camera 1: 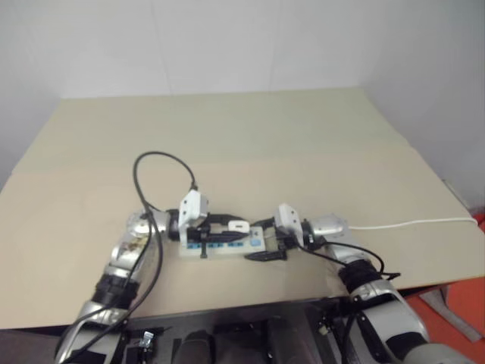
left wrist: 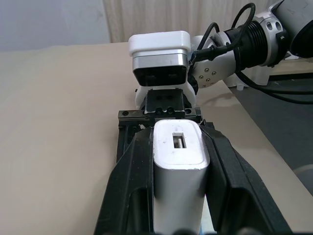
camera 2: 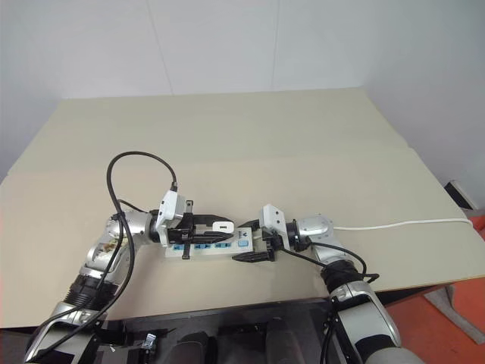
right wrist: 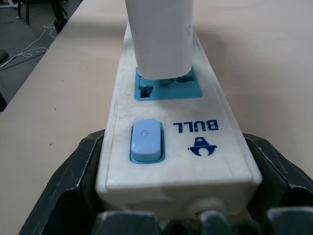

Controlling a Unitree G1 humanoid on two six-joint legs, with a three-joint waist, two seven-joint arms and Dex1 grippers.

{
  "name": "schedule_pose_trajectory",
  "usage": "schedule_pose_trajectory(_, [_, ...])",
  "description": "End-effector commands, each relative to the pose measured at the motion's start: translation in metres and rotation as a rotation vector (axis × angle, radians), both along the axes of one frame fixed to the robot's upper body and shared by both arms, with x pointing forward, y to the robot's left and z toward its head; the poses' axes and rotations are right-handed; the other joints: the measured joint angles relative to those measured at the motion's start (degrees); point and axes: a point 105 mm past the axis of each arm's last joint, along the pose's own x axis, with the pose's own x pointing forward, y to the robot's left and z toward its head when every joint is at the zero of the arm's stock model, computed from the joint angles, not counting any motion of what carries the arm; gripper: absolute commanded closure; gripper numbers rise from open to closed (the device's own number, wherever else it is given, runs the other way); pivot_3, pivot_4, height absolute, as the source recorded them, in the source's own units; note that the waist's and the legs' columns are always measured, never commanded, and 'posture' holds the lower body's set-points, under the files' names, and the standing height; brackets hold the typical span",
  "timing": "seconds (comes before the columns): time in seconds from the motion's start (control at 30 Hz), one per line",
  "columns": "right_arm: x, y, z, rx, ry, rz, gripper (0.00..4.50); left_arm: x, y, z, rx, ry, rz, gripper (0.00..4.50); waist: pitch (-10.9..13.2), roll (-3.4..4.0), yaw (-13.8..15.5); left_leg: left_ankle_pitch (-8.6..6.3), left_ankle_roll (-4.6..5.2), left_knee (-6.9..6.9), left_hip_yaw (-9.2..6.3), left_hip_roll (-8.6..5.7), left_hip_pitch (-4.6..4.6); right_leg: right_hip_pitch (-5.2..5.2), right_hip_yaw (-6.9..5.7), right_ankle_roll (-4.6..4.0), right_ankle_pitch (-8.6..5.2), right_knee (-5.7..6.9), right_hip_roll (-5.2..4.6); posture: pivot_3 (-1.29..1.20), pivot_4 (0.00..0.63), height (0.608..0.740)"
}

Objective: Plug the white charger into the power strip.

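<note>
Beige tabletop, white walls behind. White charger pinched in left gripper, seated over blue socket at twelve o'clock of switch. Power strip clamped endwise by right gripper. Rigid, light, slippery; best gripped on flat sides.

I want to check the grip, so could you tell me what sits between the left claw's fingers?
The white charger sits clamped between the left claw's fingers, in the left wrist view, above the power strip.
</note>
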Motion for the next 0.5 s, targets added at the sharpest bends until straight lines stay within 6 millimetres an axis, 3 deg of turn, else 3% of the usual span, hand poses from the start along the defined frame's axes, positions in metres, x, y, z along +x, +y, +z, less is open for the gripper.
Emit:
schedule_pose_trajectory(0.03, [-0.0035, -0.0005, -0.0119, -0.035, 0.039, -0.006, 1.04, -0.0041, 0.0039, -0.0032, 0.016, 0.02, -0.012, 3.49, 0.0, 0.0, 0.0, 0.0, 0.0, 0.0, 0.0, 0.0, 0.0, 0.0, 0.0, 0.0, 0.0, 0.0, 0.0, 0.0, 0.15, 0.74])
schedule_pose_trajectory(0.5, [-0.0025, -0.0009, -0.0115, -0.036, 0.036, -0.014, 1.04, -0.0056, -0.0008, -0.0048, 0.004, 0.036, -0.019, 3.49, 0.0, 0.0, 0.0, 0.0, 0.0, -0.02, 0.01, 0.02, -0.02, 0.03, -0.01, 0.01, 0.0, -0.15, 0.02, 0.0, 0.15, 0.74])
